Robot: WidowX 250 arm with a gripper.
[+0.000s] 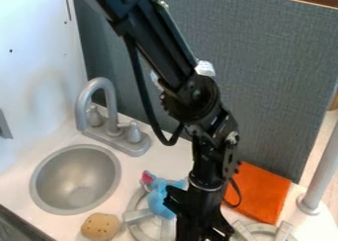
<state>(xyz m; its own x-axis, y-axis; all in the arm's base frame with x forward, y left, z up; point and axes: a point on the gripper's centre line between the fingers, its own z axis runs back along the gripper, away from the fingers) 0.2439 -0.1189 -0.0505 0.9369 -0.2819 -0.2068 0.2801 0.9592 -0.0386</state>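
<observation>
One lumpy tan potato, dark-dotted (101, 226), near desk's (160, 162) front-left edge. Black gripper (198, 214) hangs over desk's front, beside one soft blue toy (159, 199) with pink tip; cannot tell whether open or closed. Two grey burners (137, 216) (283, 232); toy over left one. One round metal sink (76, 180), left. One flat orange cloth (261, 192), toward back-right. One grey pole (321, 168), right. One curved tap (99, 87), two handles, toward back-left. White wall (33, 62) left; woven grey panel (274, 72) behind.

Text: none readable | labels: none | numbers: none
</observation>
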